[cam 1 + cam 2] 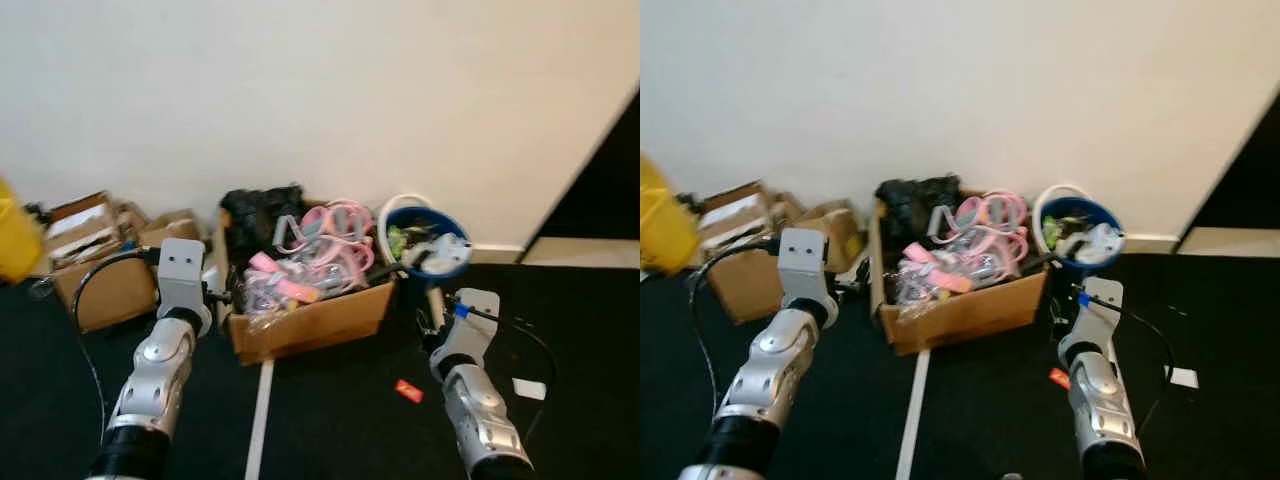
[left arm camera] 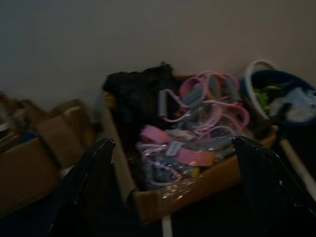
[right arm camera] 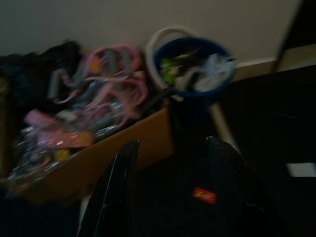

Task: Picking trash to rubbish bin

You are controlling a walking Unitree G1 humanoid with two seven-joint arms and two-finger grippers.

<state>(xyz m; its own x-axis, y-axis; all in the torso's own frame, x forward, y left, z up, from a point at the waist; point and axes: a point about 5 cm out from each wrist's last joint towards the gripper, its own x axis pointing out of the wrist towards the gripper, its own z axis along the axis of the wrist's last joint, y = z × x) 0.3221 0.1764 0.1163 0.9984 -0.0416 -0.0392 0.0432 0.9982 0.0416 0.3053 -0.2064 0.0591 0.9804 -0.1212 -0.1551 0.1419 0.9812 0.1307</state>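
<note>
Trash: a red wrapper [image 1: 408,390] is seen on the dark floor [image 1: 330,420], just left of the right arm, in front of the box [image 1: 310,325]. Blue bin [image 1: 428,245] is set against the wall, at the box's right end. Right tool [image 3: 173,197] is held released short of the wrapper; left tool [image 2: 168,187] is released, idle. The right tool should be moved forward and down, fingers straddling the wrapper, then closed at floor level.
</note>
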